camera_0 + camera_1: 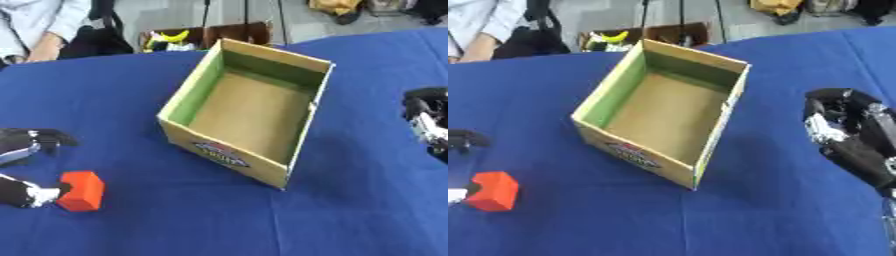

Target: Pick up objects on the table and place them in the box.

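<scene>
Left eye view shows a small red block (pixel 81 190) lying on the blue tablecloth (pixel 350 200), low down near the left edge. It sits right at the tips of the left hand (pixel 24 192). One finger with a white part and a dark tip touches the block's left side. Another dark part of the same hand (pixel 35 140) is a little above the block and not touching it. So the fingers are spread apart around the block, with one on it, and the block still rests on the cloth. Nothing is squeezing it.

To the right of that hand, and a bit farther away, stands the cardboard box (pixel 302 145). It is open on top. It has green on the inside of its left wall and plain brown on the bottom. Nothing can be seen inside it. A colourful label (pixel 220 154) is on the side that faces the robot. The box sits turned at a slant on the cloth.

Right eye view shows the right hand (pixel 846 132) well to the right of the box, near the right edge. It is black with silver bits. Its fingers look bent inward and hold nothing. It is well apart from the box and the block.
</scene>
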